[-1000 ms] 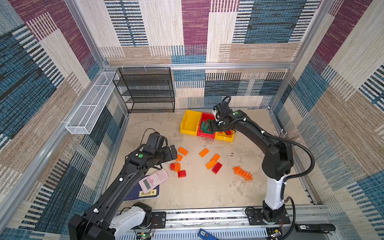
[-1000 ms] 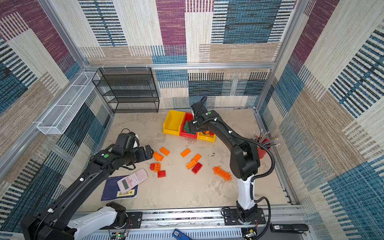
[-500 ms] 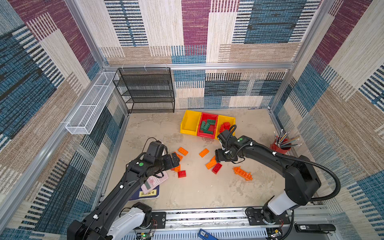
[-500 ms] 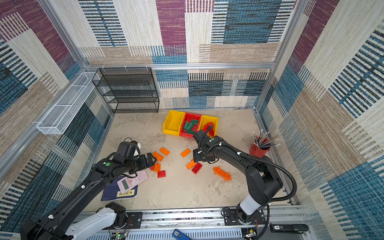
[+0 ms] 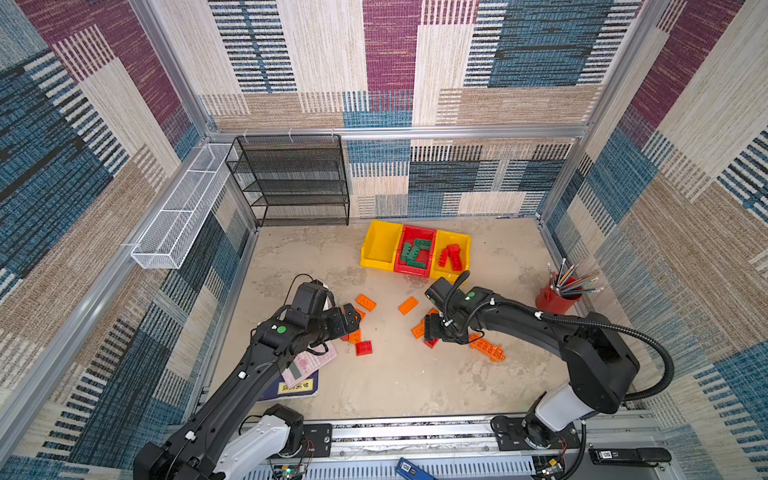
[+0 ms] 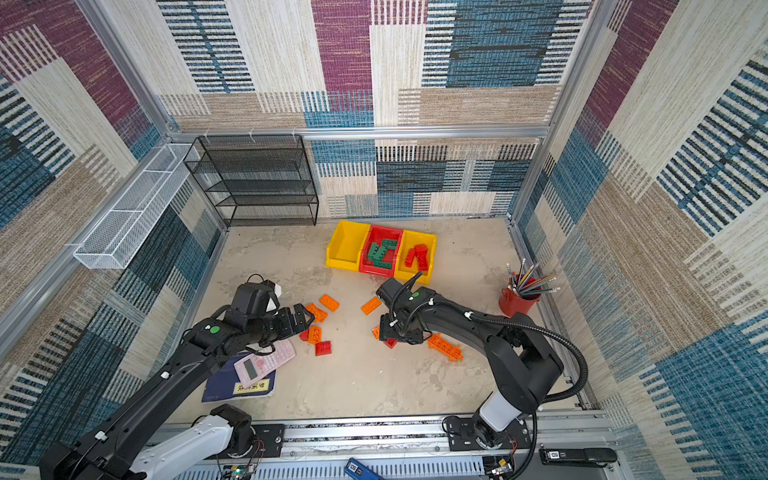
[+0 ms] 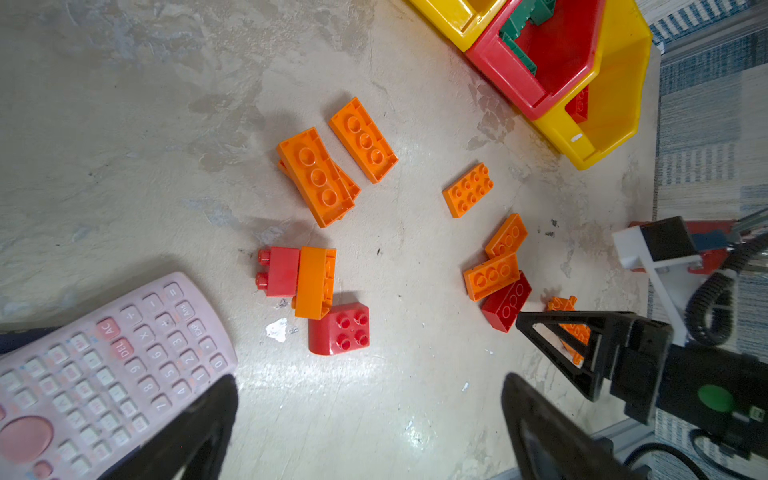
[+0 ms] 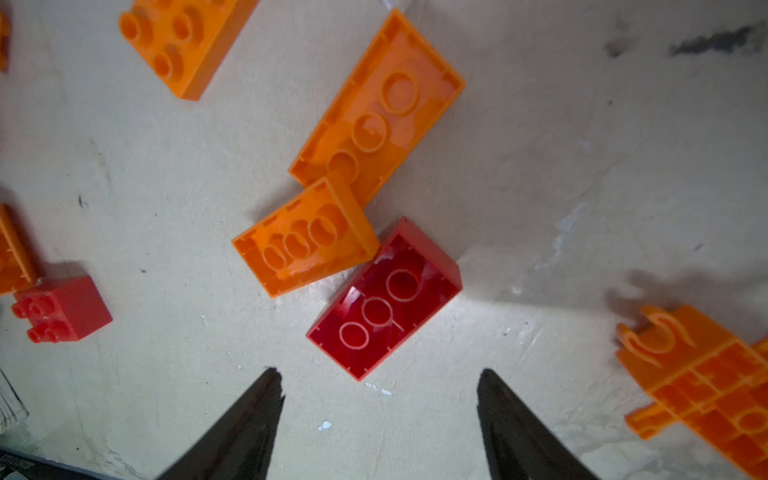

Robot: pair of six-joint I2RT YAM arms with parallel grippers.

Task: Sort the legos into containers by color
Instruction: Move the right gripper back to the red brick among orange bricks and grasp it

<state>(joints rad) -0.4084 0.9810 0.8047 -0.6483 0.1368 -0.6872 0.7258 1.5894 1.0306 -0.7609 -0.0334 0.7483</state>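
The right gripper [image 8: 378, 374] is hovering, fingers apart, at a red brick [image 8: 384, 297] lying mid-floor, touching an orange brick [image 8: 305, 239]. Closing, it is risking snagging that neighbour. The left gripper [image 7: 370, 382] is gaping empty.

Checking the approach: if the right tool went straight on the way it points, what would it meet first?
Most likely the upside-down red brick, lying straight ahead of the right tool, whose jaws stand open; exact depth unclear.
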